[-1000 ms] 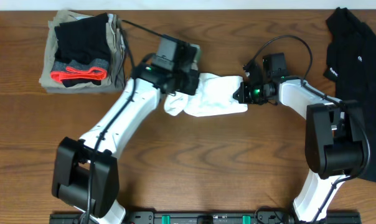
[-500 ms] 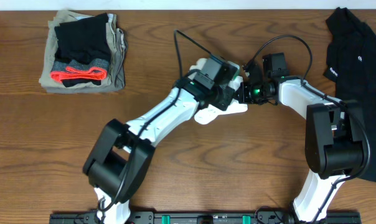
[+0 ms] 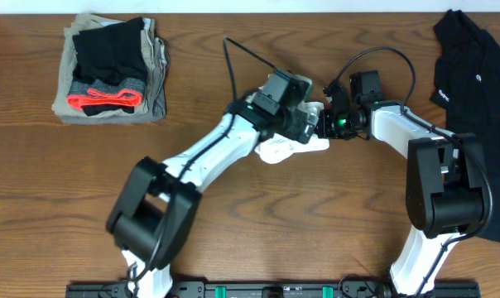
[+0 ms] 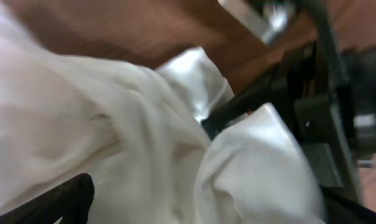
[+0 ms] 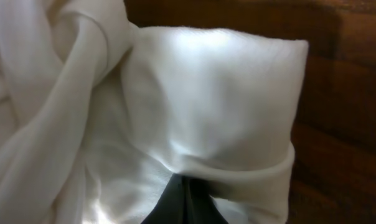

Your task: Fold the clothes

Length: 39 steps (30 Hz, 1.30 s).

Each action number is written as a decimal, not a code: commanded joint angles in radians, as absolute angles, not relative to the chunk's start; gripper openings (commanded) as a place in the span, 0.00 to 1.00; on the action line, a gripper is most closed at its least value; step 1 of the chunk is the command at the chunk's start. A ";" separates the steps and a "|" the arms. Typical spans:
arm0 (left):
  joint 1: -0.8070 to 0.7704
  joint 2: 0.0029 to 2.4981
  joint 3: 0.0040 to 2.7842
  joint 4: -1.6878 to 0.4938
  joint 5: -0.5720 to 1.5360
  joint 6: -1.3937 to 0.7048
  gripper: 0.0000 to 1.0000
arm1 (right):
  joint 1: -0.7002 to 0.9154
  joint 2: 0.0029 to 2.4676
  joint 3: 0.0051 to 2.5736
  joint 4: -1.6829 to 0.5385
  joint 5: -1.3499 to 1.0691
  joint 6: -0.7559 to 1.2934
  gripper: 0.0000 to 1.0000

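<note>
Right gripper (image 3: 322, 124) pinches an edge of the white T-shirt (image 3: 288, 150), anchoring it for folding; left gripper (image 3: 305, 118), over the shirt, stands spread and empty.

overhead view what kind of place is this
Likely a robot lab bench for laundry practice: a wooden table, a left arm and right arm mounted at its edge, a stack of folded clothes, a white shirt between them.
</note>
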<state>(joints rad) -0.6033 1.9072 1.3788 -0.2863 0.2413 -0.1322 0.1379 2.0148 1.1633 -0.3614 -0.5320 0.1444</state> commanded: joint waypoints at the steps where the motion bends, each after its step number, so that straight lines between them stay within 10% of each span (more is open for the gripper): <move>1: -0.538 1.748 1.386 -0.296 0.253 -0.171 0.98 | 0.162 2.080 1.121 -0.386 -0.449 0.133 0.01; 15: -0.235 1.372 1.386 -0.539 0.242 -0.170 0.98 | 0.091 1.930 1.257 -0.578 -0.440 0.096 0.02; 25: -0.093 1.373 1.386 -0.673 0.214 -0.133 0.98 | 0.126 1.695 1.486 -0.786 -0.284 0.044 0.31; 39: -0.090 1.396 1.385 -0.681 0.215 -0.128 0.98 | 0.327 1.907 1.492 -0.775 -0.196 0.213 0.29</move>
